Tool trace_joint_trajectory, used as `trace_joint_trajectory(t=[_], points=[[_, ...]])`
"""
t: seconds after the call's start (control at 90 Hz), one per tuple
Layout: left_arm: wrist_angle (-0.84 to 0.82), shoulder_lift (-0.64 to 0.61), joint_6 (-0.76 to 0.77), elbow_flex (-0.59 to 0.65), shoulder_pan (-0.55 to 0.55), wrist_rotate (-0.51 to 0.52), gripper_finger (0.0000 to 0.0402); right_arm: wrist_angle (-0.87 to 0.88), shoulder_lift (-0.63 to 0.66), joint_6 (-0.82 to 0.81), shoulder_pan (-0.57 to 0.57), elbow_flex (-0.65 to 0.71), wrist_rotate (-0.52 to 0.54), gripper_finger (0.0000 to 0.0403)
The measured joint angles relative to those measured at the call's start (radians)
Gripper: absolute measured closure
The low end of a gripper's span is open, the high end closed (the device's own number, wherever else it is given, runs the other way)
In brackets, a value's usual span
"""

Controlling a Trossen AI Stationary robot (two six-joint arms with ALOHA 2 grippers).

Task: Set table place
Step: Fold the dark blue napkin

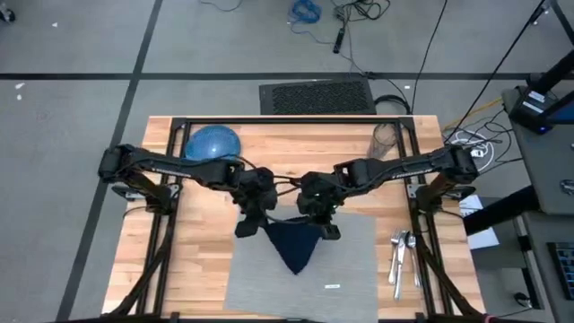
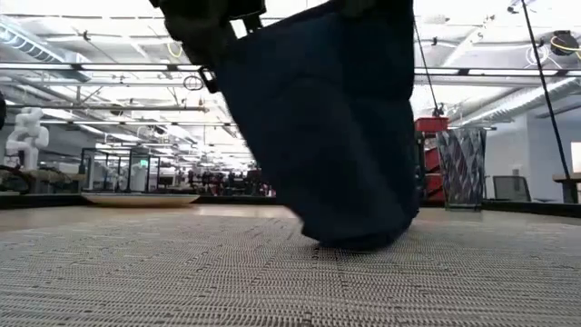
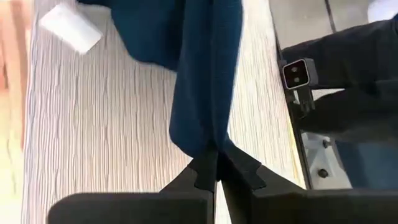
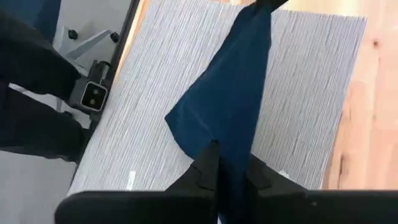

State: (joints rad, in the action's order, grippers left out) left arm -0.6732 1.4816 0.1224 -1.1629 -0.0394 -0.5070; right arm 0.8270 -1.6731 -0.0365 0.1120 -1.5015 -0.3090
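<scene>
Nearest the low camera, a light-grey placemat point(image 2: 272, 272) lies flat at the tabletop's front edge. Above it, the left gripper point(image 1: 249, 222) and right gripper point(image 1: 325, 222) each pinch an upper corner of a dark navy napkin point(image 1: 294, 242), whose hanging point touches the mat. Cutlery point(image 1: 400, 256) lies beside the mat's right edge. A blue dish point(image 1: 213, 144) sits at the wooden table's point(image 1: 197, 260) back-left corner, a glass point(image 1: 385, 139) back-right.

Robotics lab or open industrial workspace, exposed ceiling trusses point(image 2: 109, 68) and strip lights running overhead, a white robot arm point(image 2: 25, 136) standing behind, cables point(image 1: 332, 13) trailing across grey floor, desks sitting beyond.
</scene>
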Motion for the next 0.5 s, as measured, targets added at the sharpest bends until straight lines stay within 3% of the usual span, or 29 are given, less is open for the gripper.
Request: trace_joint_trajectory(t=[0.089,0.378,0.5], points=[[-0.037,-0.043,0.037,-0.002,0.001,0.022,0.0401,0.043,-0.006,-0.057,-0.012,0.009,-0.002,0.0403],[-0.116,-0.129,0.028,-0.001,0.011,0.098,0.0401,0.052,-0.007,-0.010,-0.082,0.006,0.023,0.0403],[-0.116,-0.125,0.016,0.000,0.021,0.193,0.0401,0.051,-0.017,0.011,-0.112,0.008,0.023,0.0403]])
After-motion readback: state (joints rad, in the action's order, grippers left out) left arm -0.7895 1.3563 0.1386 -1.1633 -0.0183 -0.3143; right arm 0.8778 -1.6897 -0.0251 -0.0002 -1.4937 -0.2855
